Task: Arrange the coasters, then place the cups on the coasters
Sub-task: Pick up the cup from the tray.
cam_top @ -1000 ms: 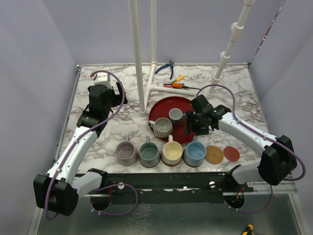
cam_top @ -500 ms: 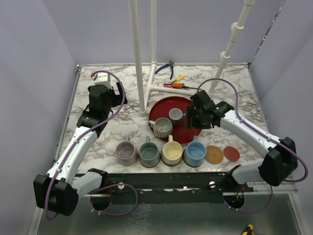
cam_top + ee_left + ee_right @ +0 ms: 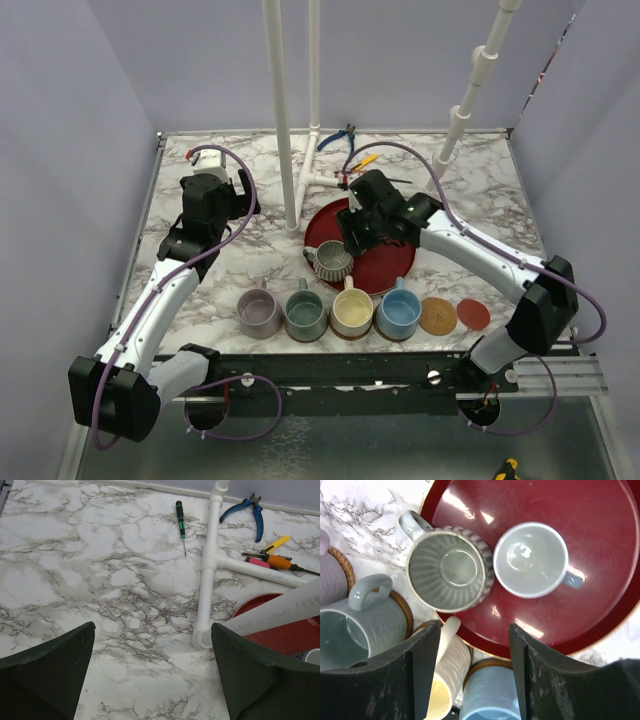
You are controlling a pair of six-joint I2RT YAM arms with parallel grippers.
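Six cups, two arms. Four cups stand in a row near the table's front edge: from left to right, the lavender cup (image 3: 258,313), grey-green cup (image 3: 305,312), cream-yellow cup (image 3: 351,313) and light blue cup (image 3: 397,312). In the right wrist view the edge of a brown coaster (image 3: 408,614) shows beneath the grey-green cup. Two coasters lie bare to the right of the row, the tan coaster (image 3: 438,316) and, just beside it, the reddish coaster (image 3: 473,314). The ribbed cup (image 3: 447,570) and small pale grey cup (image 3: 532,560) stand upright side by side on the red tray (image 3: 600,540), the ribbed one at its rim. The right gripper (image 3: 474,632) hangs above the tray, jaws apart, holding nothing. The left gripper (image 3: 152,630), jaws spread wide and empty, hangs over bare marble table (image 3: 100,555) at far left, near the white pipe frame (image 3: 207,580)
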